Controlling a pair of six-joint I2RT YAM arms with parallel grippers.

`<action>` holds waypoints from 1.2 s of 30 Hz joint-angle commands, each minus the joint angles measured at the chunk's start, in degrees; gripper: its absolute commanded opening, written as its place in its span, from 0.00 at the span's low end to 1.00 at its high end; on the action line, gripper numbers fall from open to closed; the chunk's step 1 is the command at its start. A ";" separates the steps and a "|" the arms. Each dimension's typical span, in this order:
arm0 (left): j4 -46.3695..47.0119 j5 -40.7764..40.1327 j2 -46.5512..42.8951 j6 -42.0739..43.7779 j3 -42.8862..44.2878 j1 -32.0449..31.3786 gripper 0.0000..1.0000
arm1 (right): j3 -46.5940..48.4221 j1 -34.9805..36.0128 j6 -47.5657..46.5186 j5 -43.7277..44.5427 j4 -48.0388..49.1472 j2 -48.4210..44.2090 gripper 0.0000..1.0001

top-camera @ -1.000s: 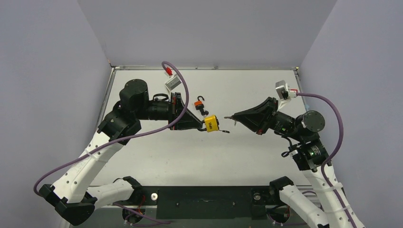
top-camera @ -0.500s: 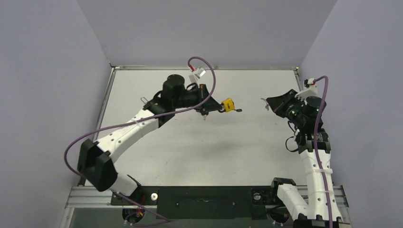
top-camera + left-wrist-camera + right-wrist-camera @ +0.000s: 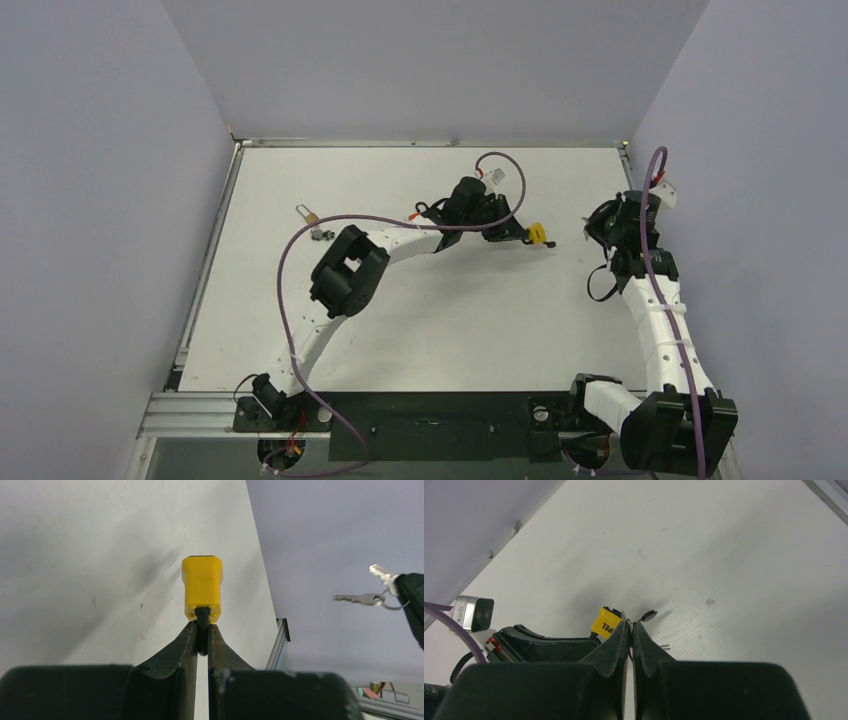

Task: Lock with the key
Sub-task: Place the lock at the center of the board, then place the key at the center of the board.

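My left gripper (image 3: 201, 627) is shut on the black shackle of a yellow padlock (image 3: 201, 587) and holds it above the table. In the top view the padlock (image 3: 536, 236) hangs at the gripper's (image 3: 518, 234) tip, right of centre. My right gripper (image 3: 630, 624) is shut on a bunch of keys; thin key tips stick out past its fingers. The keys (image 3: 369, 598) show in the left wrist view to the right of the padlock, apart from it. The padlock (image 3: 606, 621) sits just left of my right fingertips.
A small brass padlock with keys (image 3: 310, 220) lies on the table at the left. An orange padlock (image 3: 416, 213) lies behind the left arm's forearm. The table's right rail (image 3: 628, 170) and the grey wall stand close behind the right gripper (image 3: 592, 228).
The left arm has swung far to the right with the yellow padlock in it. The right arm has drawn back toward the right wall with the keys.
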 commanded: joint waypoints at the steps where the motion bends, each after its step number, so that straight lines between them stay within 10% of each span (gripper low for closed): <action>1: 5.25 1.00 8.42 -4.47 17.52 -0.97 0.00 | -0.74 -0.45 0.66 5.38 5.94 5.31 0.00; 10: -1.64 3.03 26.39 -10.01 39.85 -1.74 0.00 | 1.84 -0.63 -3.12 7.47 7.64 15.58 0.00; 17: -0.78 2.49 29.53 -13.03 40.24 -1.79 0.00 | 2.51 -0.75 -4.09 6.51 10.45 21.65 0.00; 26: -10.45 1.48 25.67 -8.27 39.42 -0.67 0.33 | 4.17 -0.66 -4.43 5.91 11.21 26.44 0.00; 36: -14.68 -0.38 11.58 0.10 25.86 1.37 0.45 | 4.16 0.31 -3.16 5.38 11.46 30.17 0.00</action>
